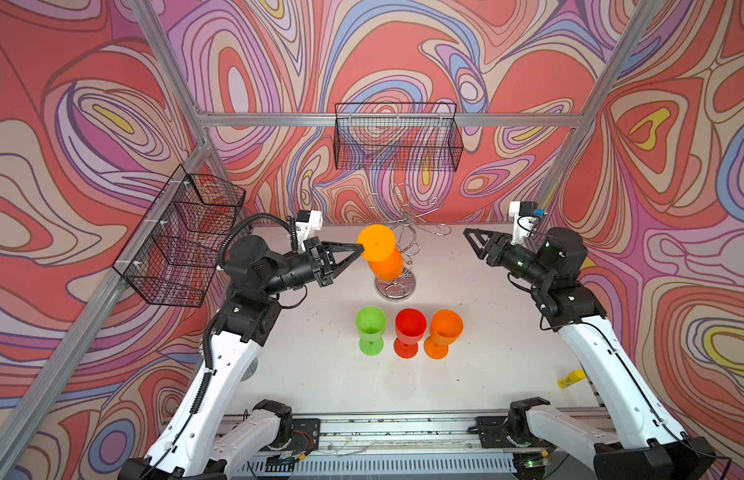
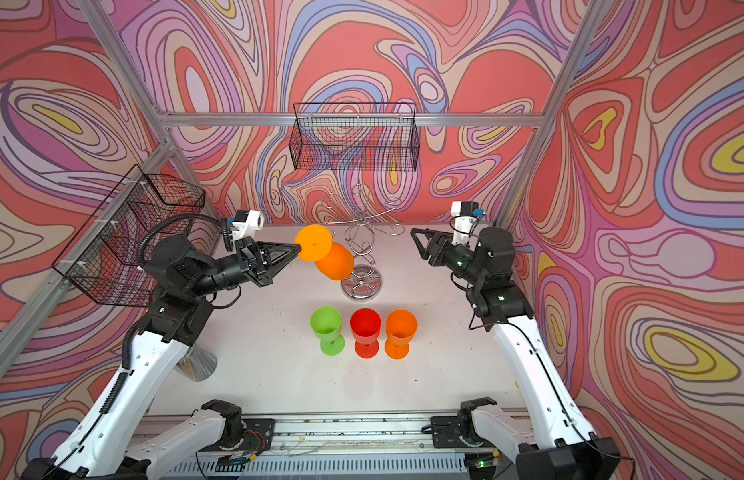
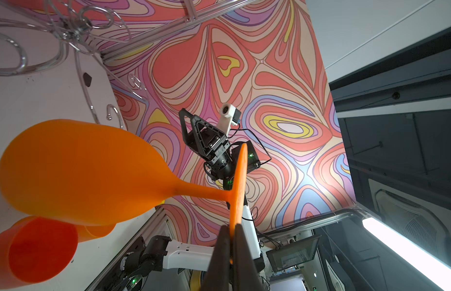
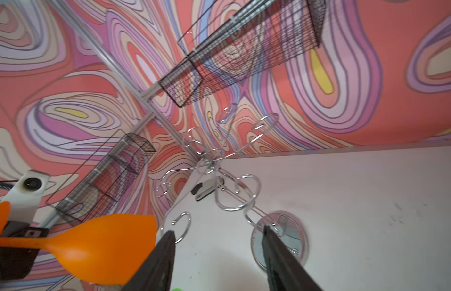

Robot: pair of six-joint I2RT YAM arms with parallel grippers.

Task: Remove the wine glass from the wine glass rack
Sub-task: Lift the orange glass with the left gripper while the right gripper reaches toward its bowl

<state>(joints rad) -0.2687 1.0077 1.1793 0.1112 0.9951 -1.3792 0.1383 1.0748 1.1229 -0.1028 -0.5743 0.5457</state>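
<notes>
1. left gripper (image 3: 230,234) clamped on the foot-disc rim of the orange wine glass (image 1: 385,262); glass inverted and tilted, bowl hanging below and just past the fingertips; probably gripped there because it hung foot-up.
2. wine glass rack (image 1: 397,286) just beyond the bowl; foot looks clear of the hooks; bowl-to-stem contact: can't tell.
3. right gripper (image 4: 216,234) spread, empty, well apart on the rack's far side.

The wine glass (image 1: 386,264): opaque orange, inverted and tilted, flat round foot uppermost, bowl mouth angled down toward the rack base, just beside the spiral stem, apart from the hooks. The wine glass rack (image 1: 399,289): chrome wire, upright on its disc base
</notes>
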